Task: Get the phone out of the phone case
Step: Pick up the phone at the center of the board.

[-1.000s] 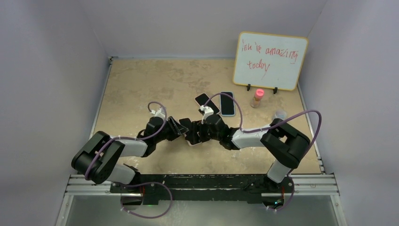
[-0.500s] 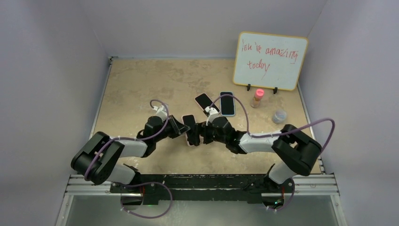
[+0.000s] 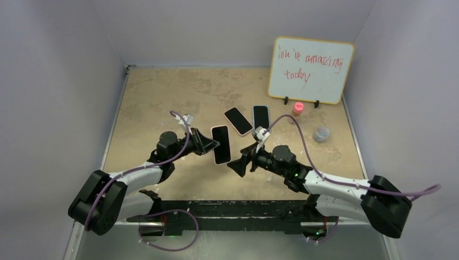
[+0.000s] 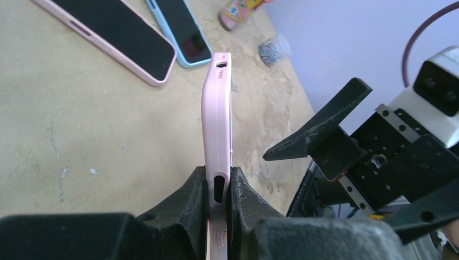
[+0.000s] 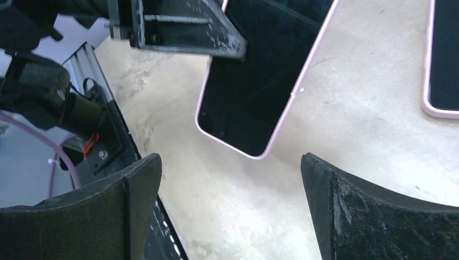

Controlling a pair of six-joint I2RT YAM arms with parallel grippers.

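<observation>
Release on the right: the right fingers [image 5: 135, 189] have sprung wide and drawn back, leaving the black-screened phone in its pale pink rubbery case [image 3: 221, 144] pinched edge-on by the left fingers [image 4: 192, 197] above the beige worktop [image 3: 162, 97]. The phone looks still cased, so extraction remains.

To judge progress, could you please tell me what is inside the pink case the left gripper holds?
A dark-screened phone fills the pink case; the phone's back and sides are covered by it.
</observation>
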